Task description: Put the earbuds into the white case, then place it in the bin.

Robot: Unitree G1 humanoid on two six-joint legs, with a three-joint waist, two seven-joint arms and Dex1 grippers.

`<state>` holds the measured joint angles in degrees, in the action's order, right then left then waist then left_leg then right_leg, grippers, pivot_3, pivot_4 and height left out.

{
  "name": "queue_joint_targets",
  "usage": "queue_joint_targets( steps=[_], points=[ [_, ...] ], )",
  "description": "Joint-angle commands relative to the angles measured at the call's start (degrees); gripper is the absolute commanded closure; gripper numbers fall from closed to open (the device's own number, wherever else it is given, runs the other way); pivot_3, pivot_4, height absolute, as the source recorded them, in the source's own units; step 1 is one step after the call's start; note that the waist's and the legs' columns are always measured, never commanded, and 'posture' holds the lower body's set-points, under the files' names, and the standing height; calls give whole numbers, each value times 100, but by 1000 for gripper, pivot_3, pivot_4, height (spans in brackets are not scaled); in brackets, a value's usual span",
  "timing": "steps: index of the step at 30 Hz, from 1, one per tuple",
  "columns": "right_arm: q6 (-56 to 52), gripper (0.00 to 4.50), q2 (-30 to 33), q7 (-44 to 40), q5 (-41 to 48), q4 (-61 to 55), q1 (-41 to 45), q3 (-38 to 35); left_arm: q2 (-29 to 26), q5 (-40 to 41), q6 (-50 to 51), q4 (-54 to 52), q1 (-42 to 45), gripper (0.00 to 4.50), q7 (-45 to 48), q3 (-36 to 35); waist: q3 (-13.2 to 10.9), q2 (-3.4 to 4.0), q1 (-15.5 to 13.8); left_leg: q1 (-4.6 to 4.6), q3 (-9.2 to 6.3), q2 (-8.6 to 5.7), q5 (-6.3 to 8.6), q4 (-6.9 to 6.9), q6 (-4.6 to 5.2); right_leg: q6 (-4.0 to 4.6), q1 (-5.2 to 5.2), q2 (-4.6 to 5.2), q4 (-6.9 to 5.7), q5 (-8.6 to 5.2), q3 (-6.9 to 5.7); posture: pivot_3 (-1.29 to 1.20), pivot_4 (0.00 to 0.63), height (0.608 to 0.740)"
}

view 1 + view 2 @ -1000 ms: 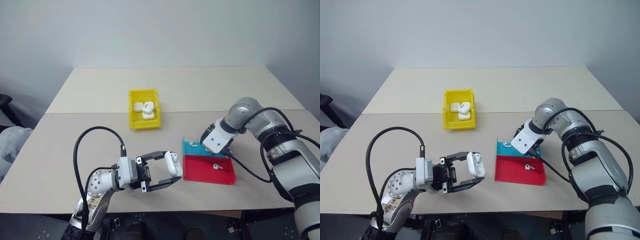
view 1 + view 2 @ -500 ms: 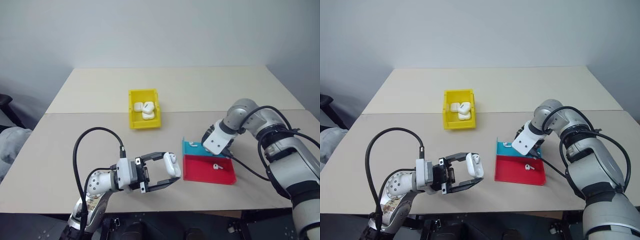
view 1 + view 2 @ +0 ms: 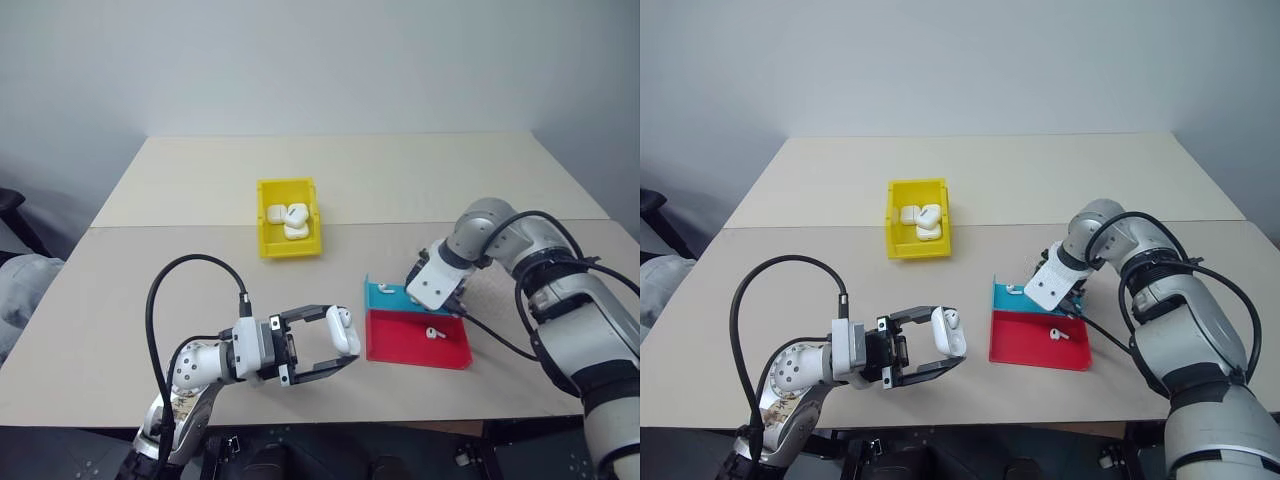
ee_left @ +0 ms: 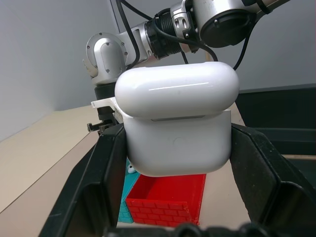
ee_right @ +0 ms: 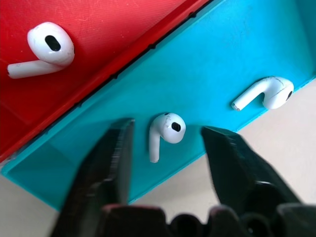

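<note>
Near the front edge of the surface, the left pincer [image 3: 335, 348] pinches the white case [image 3: 346, 328], lid up, w/ one bud seated inside. Step in hand: fetching a bud. Right pincer [image 5: 168, 148] hangs over the blue tray half [image 5: 237, 59], fingers spread either side of an earbud [image 5: 167, 131], not touching. Next: close gently, lift, carry to case. Yellow bin [image 3: 270, 240] waits mid-surface, beyond.

White case [image 4: 177, 123] upright, lid ajar; earbuds [image 5: 167, 133] lying in blue-red tray; yellow bin [image 3: 290, 230] holding cases.
</note>
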<state>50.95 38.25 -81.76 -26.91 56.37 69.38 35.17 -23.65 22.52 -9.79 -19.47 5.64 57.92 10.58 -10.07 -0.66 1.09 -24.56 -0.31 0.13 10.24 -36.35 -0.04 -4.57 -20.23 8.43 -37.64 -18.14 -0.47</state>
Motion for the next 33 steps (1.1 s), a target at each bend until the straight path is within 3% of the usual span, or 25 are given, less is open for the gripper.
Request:
queue_joint_targets(
  steps=[1, 30, 33],
  points=[
    [138, 2244, 10, 160, -91, -22, 141, -13, -26, 32, -119, -176, 36, 1694, -14, -26, 0, 0, -1, 0, 0, 0, 0, 0, 0, 0, 0, 0, 0, 0, 0, 0, 150, 740],
    [92, 2244, -22, 227, -242, 56, 106, 7, -25, -37, -206, -89, 94, 1694, 13, -16, 0, 0, 7, 23, 7, 1, 0, 8, 0, 0, 10, 0, -3, 0, 9, 0, 150, 740],
    [139, 2746, 1, 224, -227, 31, 83, 0, -26, -43, -212, -90, 93, 1694, 13, -15, 0, 0, 8, 23, 8, 0, 0, 9, 0, 0, 10, 0, -2, 0, 9, 0, 150, 740]
  ],
)
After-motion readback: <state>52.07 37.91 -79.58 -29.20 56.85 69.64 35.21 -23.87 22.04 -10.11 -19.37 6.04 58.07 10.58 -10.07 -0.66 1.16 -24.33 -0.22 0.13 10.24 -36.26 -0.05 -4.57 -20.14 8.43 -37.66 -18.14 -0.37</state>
